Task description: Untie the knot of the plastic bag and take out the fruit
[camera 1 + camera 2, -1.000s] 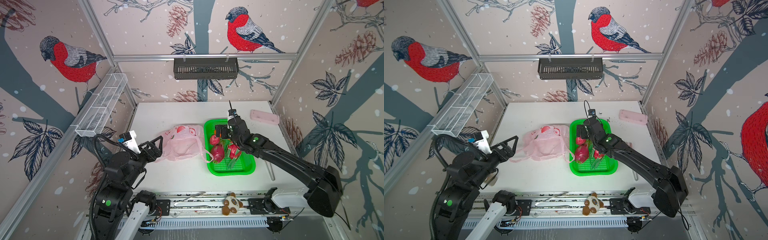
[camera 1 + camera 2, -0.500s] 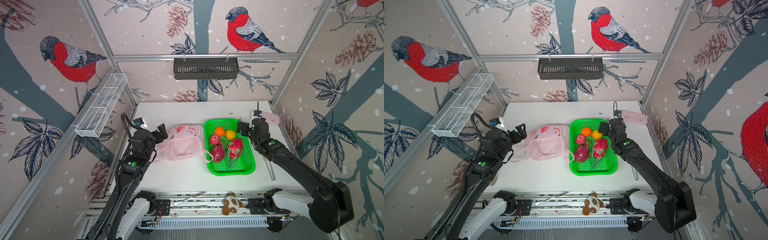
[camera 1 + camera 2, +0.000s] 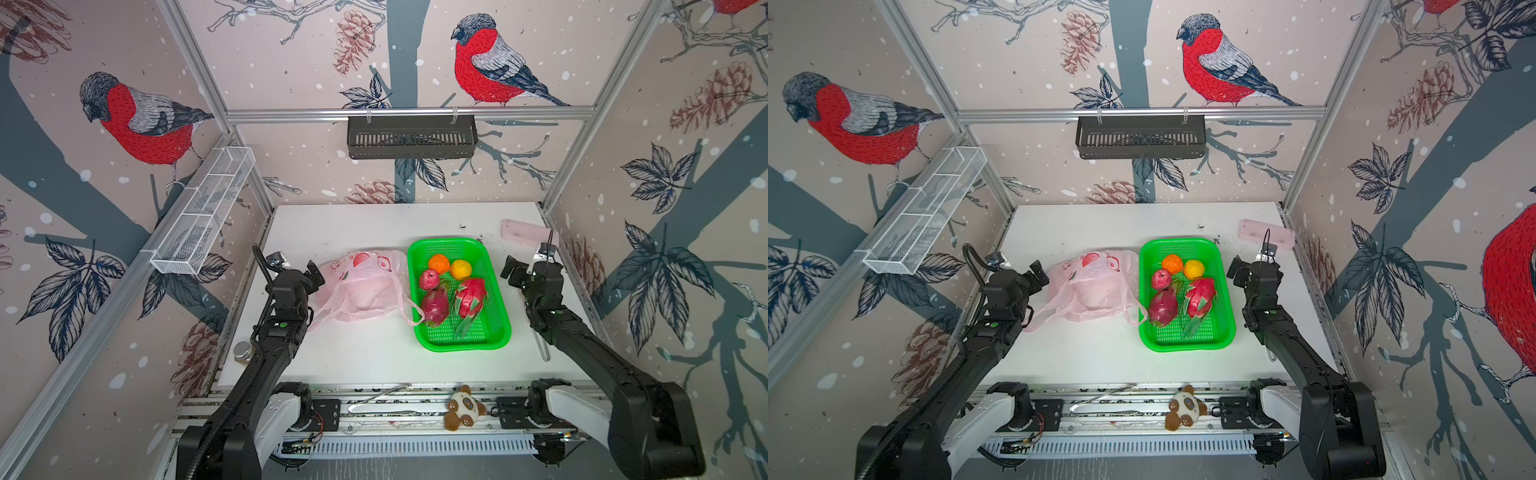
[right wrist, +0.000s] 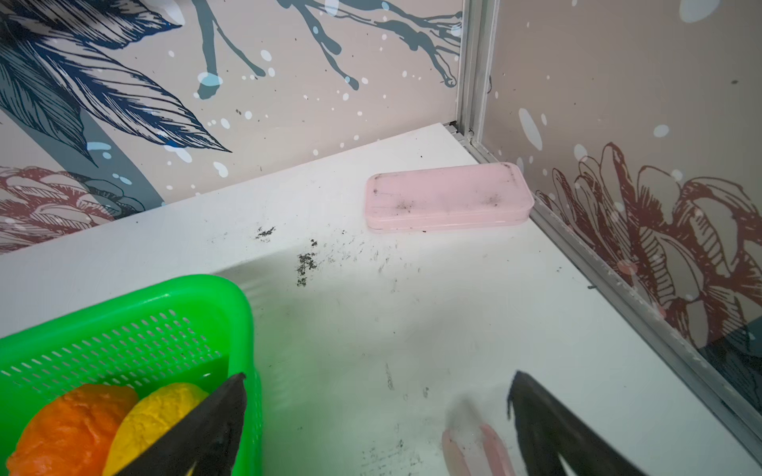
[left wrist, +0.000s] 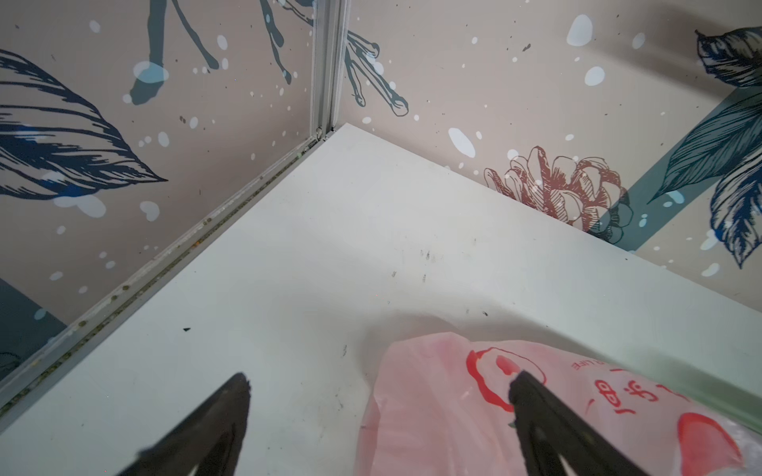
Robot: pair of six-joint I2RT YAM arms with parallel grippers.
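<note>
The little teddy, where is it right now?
In both top views the plush toy lies on the front rail, right of its middle, in front of the green basket.

Five fruit [image 3: 434, 307], one basket [image 3: 461, 345], one bag [image 3: 361, 291].
One orange, one yellow fruit, two dragon fruits [image 3: 471, 296], one red fruit [image 3: 429, 279]; one block [image 3: 523, 230], one toy [image 3: 462, 409].

bag [image 5: 416, 412], small print: red, ends in "LIFE"
bag, large print: red characters just beside it, not legible

My left arm [image 3: 277, 332] and right arm [image 3: 582, 338] stretched forward, wrists tipped down; left jaws and right jaws gaped wide, holding nothing.
</note>
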